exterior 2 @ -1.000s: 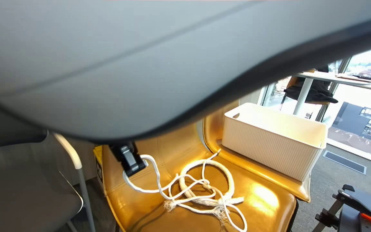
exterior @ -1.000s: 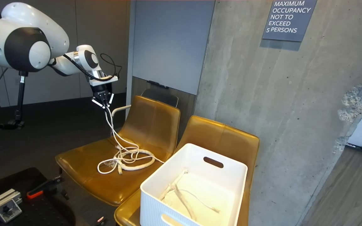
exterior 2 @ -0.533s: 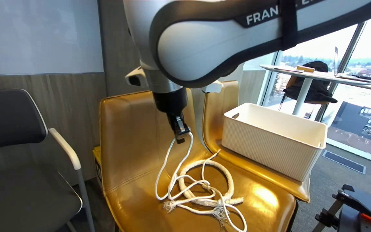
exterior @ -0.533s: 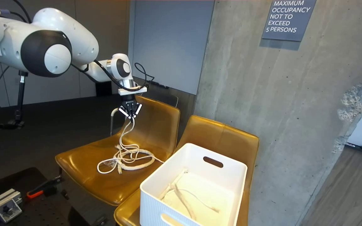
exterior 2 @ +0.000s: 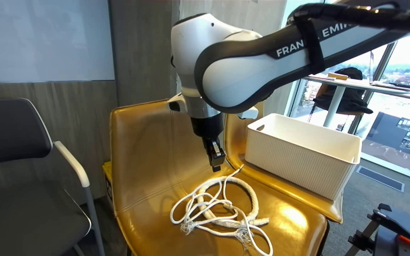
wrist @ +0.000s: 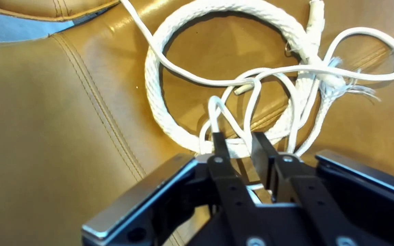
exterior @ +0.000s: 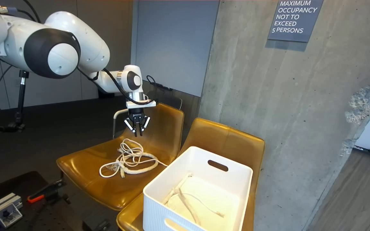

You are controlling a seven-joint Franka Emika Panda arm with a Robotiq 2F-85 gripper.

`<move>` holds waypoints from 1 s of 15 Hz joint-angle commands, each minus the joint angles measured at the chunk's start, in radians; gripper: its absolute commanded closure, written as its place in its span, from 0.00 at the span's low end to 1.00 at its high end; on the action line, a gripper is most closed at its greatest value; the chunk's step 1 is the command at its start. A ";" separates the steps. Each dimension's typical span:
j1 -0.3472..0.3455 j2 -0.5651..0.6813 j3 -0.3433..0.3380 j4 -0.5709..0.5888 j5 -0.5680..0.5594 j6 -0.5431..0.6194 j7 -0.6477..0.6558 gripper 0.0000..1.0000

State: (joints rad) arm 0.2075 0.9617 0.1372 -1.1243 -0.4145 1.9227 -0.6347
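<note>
The pincer (exterior: 138, 134) hangs parted and empty above a thin cord (wrist: 214, 82), which lies tangled across a thick rope ring (wrist: 153, 85) on the chair (exterior: 85, 163). Cord judged light, limp and prone to snagging; the loop (wrist: 212, 114) nearest the pincer appears the soundest hold.

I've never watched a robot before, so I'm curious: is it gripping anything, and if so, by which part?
Nothing is held: the gripper stands slightly open above the rope, which lies loose on the chair.
</note>
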 commanded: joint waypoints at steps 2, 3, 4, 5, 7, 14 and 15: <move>-0.053 -0.184 0.004 -0.273 0.001 0.149 0.055 0.34; -0.049 -0.211 -0.017 -0.312 0.005 0.174 0.059 0.27; -0.057 -0.240 -0.029 -0.359 -0.007 0.202 0.071 0.21; -0.069 -0.268 -0.039 -0.405 -0.015 0.228 0.075 0.12; -0.099 -0.328 -0.057 -0.501 -0.023 0.277 0.067 0.00; -0.288 -0.465 -0.118 -0.653 0.010 0.373 -0.085 0.00; -0.316 -0.469 -0.127 -0.640 0.017 0.377 -0.117 0.00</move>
State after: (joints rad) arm -0.0373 0.5579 0.0267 -1.7271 -0.4206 2.2634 -0.6658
